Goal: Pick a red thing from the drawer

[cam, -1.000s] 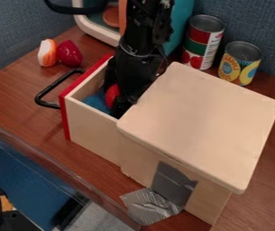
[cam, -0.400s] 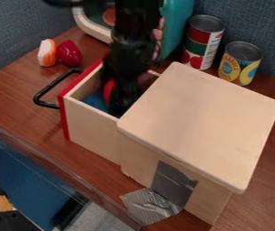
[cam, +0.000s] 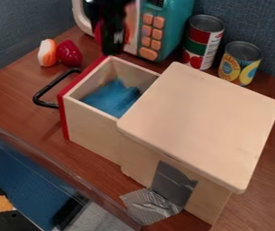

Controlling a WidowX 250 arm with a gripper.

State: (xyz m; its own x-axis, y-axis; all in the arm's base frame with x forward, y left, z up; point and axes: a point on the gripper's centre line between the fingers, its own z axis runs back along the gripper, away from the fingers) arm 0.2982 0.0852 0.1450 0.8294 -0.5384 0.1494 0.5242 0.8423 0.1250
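Claw [cam: 112,40] closed around red object [cam: 98,34], raised above the far end of open wooden drawer [cam: 91,126]; blue cloth [cam: 112,99] lower down, toy microwave [cam: 178,22] behind claw.

Looks like a robotics lab, maybe an office corner; can't tell which. Evidence: black robot arm [cam: 112,25] over a wood-look tabletop [cam: 19,101], blue-gray fabric-like panels [cam: 25,29] behind. Kitchen bits read as props: teal toy microwave [cam: 178,22] with chunky orange buttons, two food cans [cam: 203,43]. Plain wooden drawer box [cam: 203,117] has silver tape [cam: 151,207] at its base. Speckled gray floor [cam: 100,221] below. Test rig, not a working kitchen.
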